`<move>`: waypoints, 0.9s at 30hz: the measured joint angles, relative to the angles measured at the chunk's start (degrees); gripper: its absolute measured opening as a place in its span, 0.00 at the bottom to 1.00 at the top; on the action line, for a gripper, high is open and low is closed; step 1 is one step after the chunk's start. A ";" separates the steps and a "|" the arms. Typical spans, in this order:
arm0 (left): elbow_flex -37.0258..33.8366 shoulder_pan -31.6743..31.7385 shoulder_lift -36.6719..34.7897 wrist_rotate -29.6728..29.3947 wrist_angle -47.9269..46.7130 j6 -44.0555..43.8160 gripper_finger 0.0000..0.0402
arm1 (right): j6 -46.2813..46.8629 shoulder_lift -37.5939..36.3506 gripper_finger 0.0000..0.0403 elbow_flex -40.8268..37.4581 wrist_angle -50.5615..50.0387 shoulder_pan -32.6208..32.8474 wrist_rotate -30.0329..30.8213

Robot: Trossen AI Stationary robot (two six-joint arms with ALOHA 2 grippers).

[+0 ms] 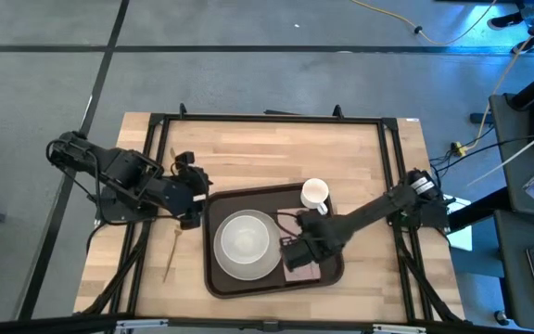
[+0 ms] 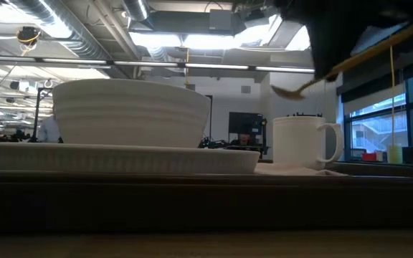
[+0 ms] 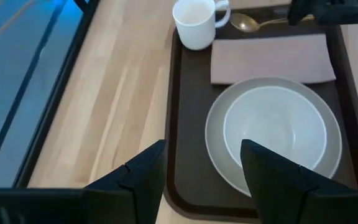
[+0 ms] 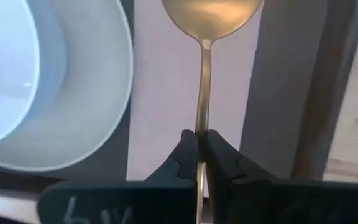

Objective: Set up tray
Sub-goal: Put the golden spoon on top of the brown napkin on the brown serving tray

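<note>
On the desk (image 1: 248, 153), the right hand (image 4: 201, 152) (clamped on the spoon (image 4: 207, 37)) should lower it level onto the napkin (image 4: 166, 93); the left hand (image 3: 201, 168) waits half open.

Grey floor (image 1: 248, 83), ceiling lights (image 2: 192, 39), windows (image 2: 378, 122)

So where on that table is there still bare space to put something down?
The wood behind the tray, up to the far edge of the table, is bare, as is the strip right of the tray. The tray itself is crowded: plate with bowl, napkin, mug, and the right gripper holding a gold spoon.
</note>
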 joint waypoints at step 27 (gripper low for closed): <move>0.00 0.00 -0.01 -0.07 -2.05 -2.01 0.49 | 0.10 0.41 0.01 -22.36 23.49 -3.10 -3.37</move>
